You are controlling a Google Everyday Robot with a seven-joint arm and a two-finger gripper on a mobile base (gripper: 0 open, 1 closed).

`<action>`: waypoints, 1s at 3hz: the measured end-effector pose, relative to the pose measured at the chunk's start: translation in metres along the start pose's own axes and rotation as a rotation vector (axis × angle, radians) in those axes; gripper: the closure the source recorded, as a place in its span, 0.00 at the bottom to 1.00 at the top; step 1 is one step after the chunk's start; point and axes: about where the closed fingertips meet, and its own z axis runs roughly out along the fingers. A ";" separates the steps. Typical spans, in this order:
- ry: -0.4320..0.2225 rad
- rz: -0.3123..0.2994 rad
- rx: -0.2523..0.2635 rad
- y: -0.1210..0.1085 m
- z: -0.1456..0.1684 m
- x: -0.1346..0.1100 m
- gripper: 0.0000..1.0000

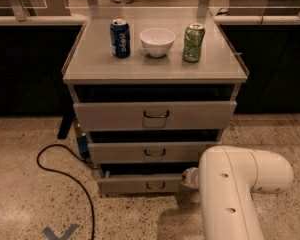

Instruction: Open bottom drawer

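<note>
bottom drawer [135, 184]: lowest and shallowest of three pale grey fronts, just above the floor [20, 194]. its front stands forward of the cabinet body, with a dark gap showing above its top edge. small dark wire handle [155, 185] at mid-front, nothing on it.

gripper [190, 177]: at the right end of the bottom drawer front, touching or just beside it; cannot tell which. only a small pale part shows, the rest is hidden behind the arm [235, 189]. open or closed: cannot tell.

arm: bulky white link, enters from the lower right and fills the foreground in front of the cabinet's right side.

middle drawer [120, 153] and top drawer [110, 116]: each front also forward, dark gap above each. the top one is the tallest and widest.

cabinet top [90, 64]: blue can [120, 38] left, white bowl [157, 41] centre, green can [193, 42] right, all upright in a row, apart from one another.

floor: speckled. black cable [65, 169] loops at the left of the cabinet. blue tape mark [60, 232] at the lower left edge.
</note>
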 end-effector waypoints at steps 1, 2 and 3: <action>0.001 -0.002 0.020 0.013 -0.009 0.007 1.00; 0.032 -0.046 0.047 0.019 -0.028 0.016 1.00; 0.029 -0.046 0.071 0.038 -0.038 0.020 1.00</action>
